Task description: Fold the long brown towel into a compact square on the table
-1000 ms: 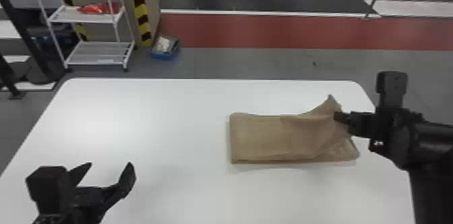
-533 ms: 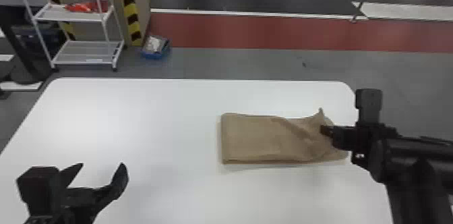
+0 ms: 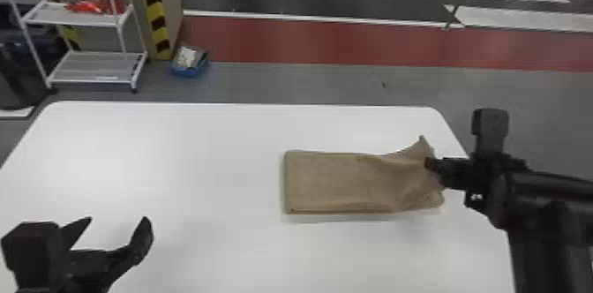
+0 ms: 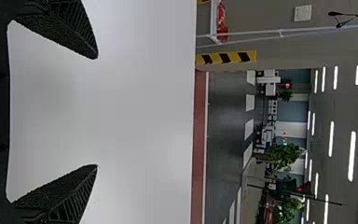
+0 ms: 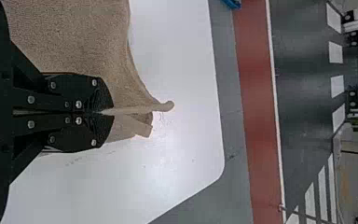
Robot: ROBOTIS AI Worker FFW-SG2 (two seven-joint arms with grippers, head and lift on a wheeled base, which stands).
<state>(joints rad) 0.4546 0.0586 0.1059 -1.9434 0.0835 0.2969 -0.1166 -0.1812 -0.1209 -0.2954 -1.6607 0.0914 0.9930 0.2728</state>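
The brown towel [image 3: 339,182] lies as a flat folded rectangle right of the table's middle, its right end pulled up into a peak. At that raised end is my right gripper [image 3: 434,165]; in the right wrist view the right gripper [image 5: 107,112] is shut on a pinched ridge of the towel [image 5: 74,37]. My left gripper [image 3: 115,231] stands over the table's front left part, well away from the towel. Seen from its own wrist, the left gripper [image 4: 97,112] is open, with bare table between its fingers.
The white table [image 3: 176,159] extends left of the towel and in front of it, its right edge close under my right arm. Beyond it on the floor stand a white shelf rack [image 3: 97,67] and a blue bin [image 3: 189,65].
The head view has shifted a little. The towel's right end, still in my right gripper, dipped lower and now peaks higher again. The left gripper remains open.
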